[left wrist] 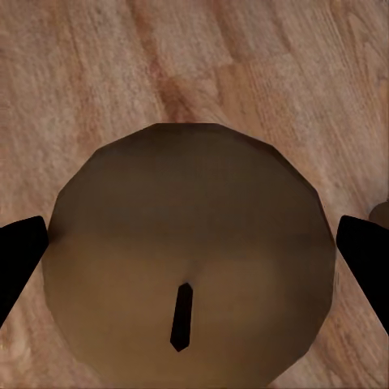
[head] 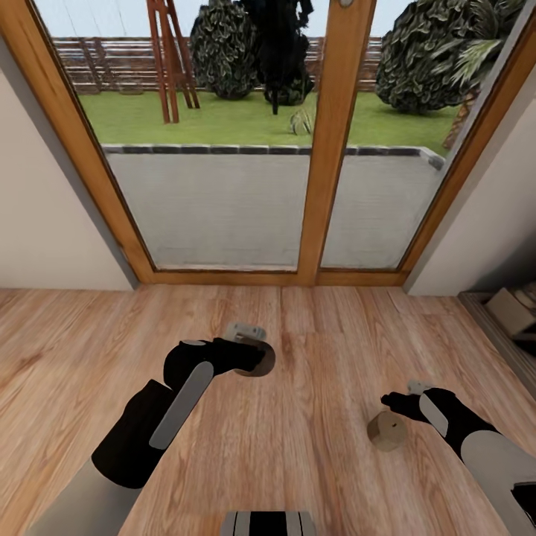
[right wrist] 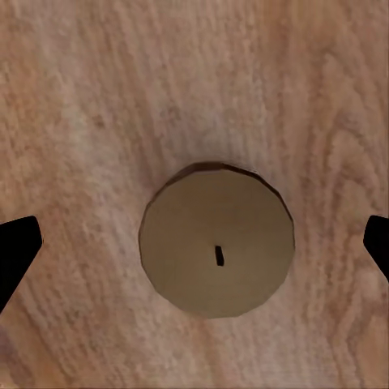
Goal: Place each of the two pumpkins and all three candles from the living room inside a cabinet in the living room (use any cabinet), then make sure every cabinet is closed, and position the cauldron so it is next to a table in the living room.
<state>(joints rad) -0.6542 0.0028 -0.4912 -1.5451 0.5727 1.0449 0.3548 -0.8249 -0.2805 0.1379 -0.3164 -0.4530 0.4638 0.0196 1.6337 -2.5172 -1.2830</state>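
Early stage: facing the glass door (head: 223, 149), two candles just inside it, left end effector (left wrist: 194, 251) closed around one candle (left wrist: 190, 251), right end effector (right wrist: 194, 251) spread over the other candle (right wrist: 215, 251), nothing stowed as far as shown.

Light wooden plank floor (head: 313, 447), one grey-beige candle (head: 387, 430) upright on it, near the glass doors (head: 223, 201)
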